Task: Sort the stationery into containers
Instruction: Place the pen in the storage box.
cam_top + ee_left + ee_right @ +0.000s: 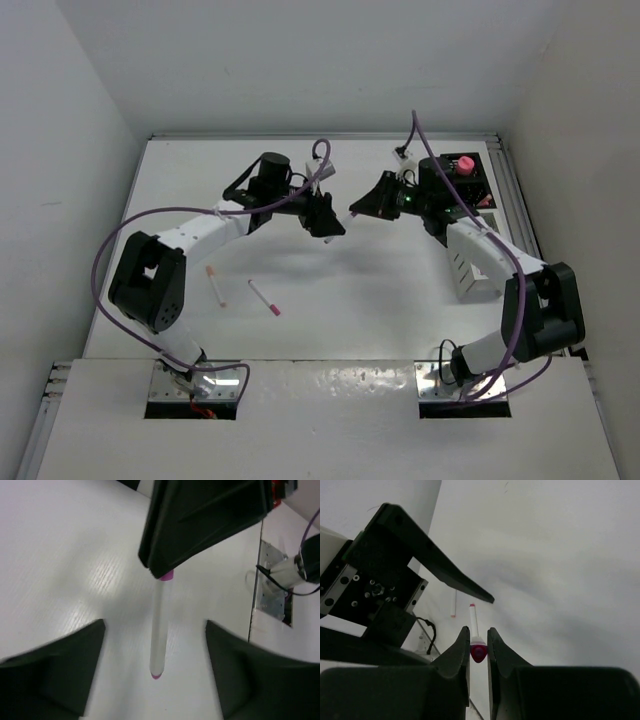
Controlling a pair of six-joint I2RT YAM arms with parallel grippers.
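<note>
My right gripper (478,639) is shut on the magenta-capped end of a thin white pen (474,625) and holds it above the table. In the left wrist view the same pen (160,625) hangs from the right gripper (165,572) and points down between my left fingers. My left gripper (155,626) is open around the pen's free end without touching it. In the top view the two grippers meet mid-table, left (328,222) and right (357,210). Two more white pens (215,285) (265,297) lie on the table. The black holder (468,180) holds a pink piece (465,162).
The white slatted rack (470,268) lies at the right beside my right forearm. The black holder stands at the far right corner. Walls close in the table on the left, back and right. Purple cables loop off both arms.
</note>
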